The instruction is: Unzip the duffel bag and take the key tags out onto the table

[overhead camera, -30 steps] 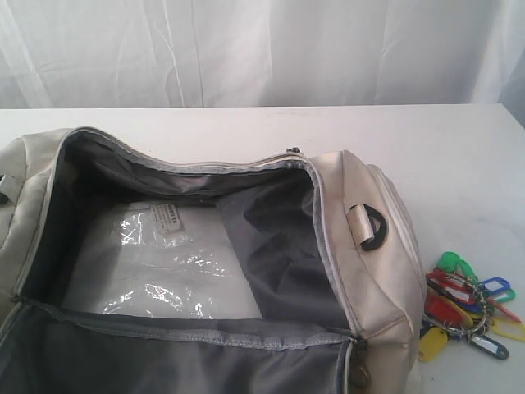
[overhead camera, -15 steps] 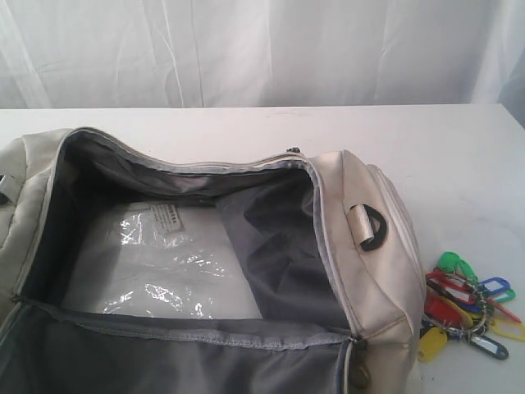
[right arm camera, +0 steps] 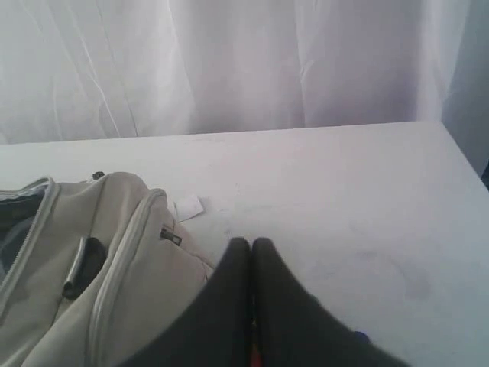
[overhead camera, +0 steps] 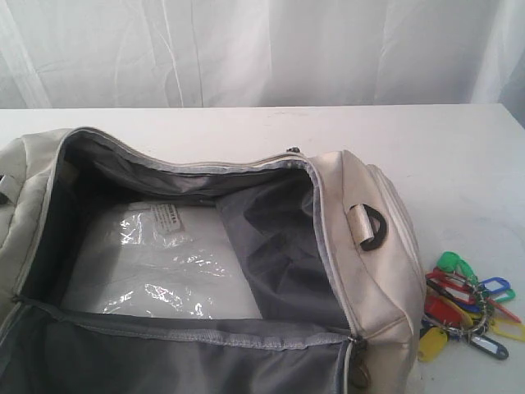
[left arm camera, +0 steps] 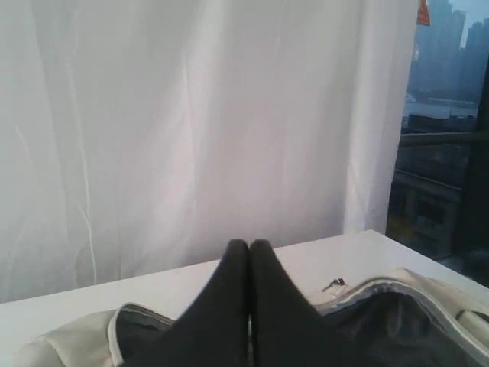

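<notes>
The cream duffel bag (overhead camera: 361, 271) lies unzipped and wide open on the white table (overhead camera: 459, 156), its grey lining showing. The key tags (overhead camera: 467, 308), a bunch in red, green, blue and yellow, rest on the table just right of the bag's end. Neither gripper shows in the exterior view. In the left wrist view my left gripper (left arm camera: 249, 245) is shut and empty, raised above the bag's open mouth (left arm camera: 397, 321). In the right wrist view my right gripper (right arm camera: 250, 243) is shut with nothing in it, above the table beside the bag's end (right arm camera: 114, 252); the tags are mostly hidden under it.
A clear plastic-wrapped white packet (overhead camera: 164, 263) lies flat inside the bag. A black D-ring (overhead camera: 373, 226) sits on the bag's right end. A white curtain (overhead camera: 262, 49) hangs behind the table. A small white scrap (right arm camera: 189, 206) lies on the table by the bag.
</notes>
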{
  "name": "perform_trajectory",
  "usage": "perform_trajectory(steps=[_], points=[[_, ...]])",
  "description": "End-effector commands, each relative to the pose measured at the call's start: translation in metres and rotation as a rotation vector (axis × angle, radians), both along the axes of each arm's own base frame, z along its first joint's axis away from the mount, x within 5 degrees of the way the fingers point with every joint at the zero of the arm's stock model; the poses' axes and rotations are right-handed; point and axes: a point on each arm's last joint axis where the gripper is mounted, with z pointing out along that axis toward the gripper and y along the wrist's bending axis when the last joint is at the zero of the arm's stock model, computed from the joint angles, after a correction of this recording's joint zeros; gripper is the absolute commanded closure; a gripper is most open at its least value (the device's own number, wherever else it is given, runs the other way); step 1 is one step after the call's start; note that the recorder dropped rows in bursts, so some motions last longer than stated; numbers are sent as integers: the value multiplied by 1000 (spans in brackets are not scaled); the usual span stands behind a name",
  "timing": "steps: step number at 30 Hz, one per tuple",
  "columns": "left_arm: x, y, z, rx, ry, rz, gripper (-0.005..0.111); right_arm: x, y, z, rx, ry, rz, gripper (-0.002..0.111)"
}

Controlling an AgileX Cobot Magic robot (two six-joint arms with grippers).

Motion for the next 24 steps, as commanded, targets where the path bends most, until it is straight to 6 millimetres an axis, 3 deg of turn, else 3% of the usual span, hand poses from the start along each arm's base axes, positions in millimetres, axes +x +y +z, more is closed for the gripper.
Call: perform_trajectory(steps=[1,5,14,24], points=[[-7,7,1,-45,-31,48,107,0,0,-1,2,5,-6,108],[-13,16,3,100,-143,187,107,0,0,-1,2,5,-6,108],[-23,25,6,43,-182,348,107,0,0,-1,2,5,-6,108],[-25,21,7,49,-205,367,107,0,0,-1,2,5,-6,108]])
